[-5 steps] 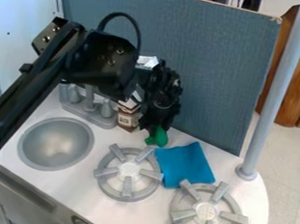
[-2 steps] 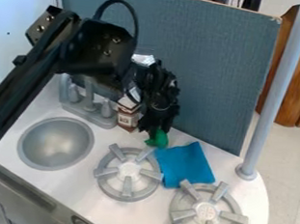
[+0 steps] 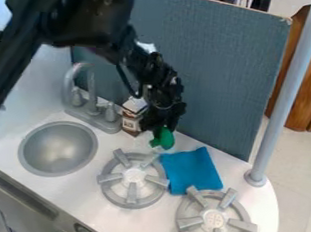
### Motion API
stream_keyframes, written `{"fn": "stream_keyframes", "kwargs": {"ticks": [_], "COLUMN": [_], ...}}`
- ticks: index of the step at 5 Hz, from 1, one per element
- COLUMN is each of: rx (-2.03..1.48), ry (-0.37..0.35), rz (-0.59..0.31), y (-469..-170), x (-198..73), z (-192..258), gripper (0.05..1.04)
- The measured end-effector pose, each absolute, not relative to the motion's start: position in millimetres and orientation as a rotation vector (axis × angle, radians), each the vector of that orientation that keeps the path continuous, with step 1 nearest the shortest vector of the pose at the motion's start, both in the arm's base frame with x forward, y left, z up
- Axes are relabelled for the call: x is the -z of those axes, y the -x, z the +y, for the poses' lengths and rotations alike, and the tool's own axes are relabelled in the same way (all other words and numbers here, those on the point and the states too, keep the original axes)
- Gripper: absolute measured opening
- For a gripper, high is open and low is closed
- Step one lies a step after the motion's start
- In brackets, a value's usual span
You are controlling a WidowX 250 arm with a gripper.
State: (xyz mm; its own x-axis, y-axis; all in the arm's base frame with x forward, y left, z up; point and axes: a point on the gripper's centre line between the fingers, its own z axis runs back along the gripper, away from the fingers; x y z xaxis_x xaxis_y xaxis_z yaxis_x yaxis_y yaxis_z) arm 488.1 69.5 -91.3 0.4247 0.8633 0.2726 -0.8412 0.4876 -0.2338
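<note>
Green and small, a rounded object [image 3: 164,138] sits right at the tip of your gripper [image 3: 159,127], near the back edge of the white counter [image 3: 76,190]. You cannot tell from this angle whether the jaws are spread, pressed together or pinching that object, because the dark parts merge above it. Your black arm [image 3: 92,16] comes in from the upper left of the camera view and slants down toward the blue-grey panel [image 3: 212,67] behind the counter.

Just left of your gripper, you have a brown and white carton [image 3: 131,123] standing upright, and left of that the grey faucet [image 3: 91,97] behind the round grey sink bowl [image 3: 57,149]. Below and to the right of the green object, you see a blue cloth [image 3: 192,170] lying flat between two grey burner grates: one [image 3: 133,175] nearer the sink, the other [image 3: 214,219] lower right, toward the counter's rounded edge. A grey pole [image 3: 291,87] rises from the counter at the right, beside the panel's end.
</note>
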Motion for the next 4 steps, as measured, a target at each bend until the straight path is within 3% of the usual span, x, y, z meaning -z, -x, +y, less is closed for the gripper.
{"fn": "stream_keyframes", "kwargs": {"ticks": [2, 4], "rx": [-1.041, -0.996], "ry": [0.116, 0.146], "rz": [-0.425, -0.441], "y": [-467, -427], "x": [71, 63], "z": [62, 52], "gripper": [0.543, 0.543]}}
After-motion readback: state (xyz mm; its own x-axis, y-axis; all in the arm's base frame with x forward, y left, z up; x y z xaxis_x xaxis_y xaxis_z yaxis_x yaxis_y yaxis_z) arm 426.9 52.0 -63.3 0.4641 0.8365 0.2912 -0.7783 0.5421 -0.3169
